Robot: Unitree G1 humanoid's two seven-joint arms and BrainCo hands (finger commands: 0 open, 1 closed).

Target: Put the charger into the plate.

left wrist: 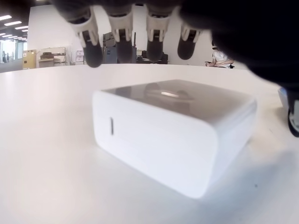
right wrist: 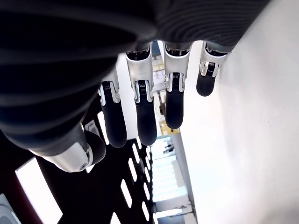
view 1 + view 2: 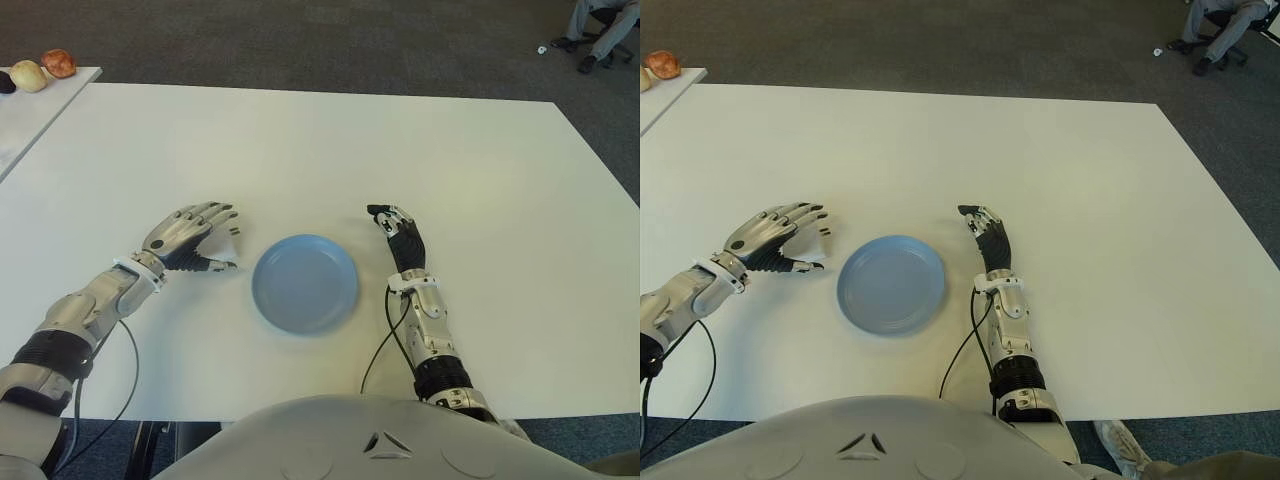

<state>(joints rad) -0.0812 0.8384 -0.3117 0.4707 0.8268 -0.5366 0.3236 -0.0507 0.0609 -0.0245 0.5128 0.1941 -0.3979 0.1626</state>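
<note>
Nothing is done yet: your left hand (image 3: pixel 190 238) hovers unclenched over the white charger (image 1: pixel 175 135) on the bench (image 3: pixel 330 150); blue plate (image 3: pixel 305 283) beside it, bare; right hand (image 3: pixel 400 235) idle, relaxed.

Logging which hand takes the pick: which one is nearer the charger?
Left. The left hand hovers open over the charger, left of the plate; the right hand is beyond the plate's right side.
</note>
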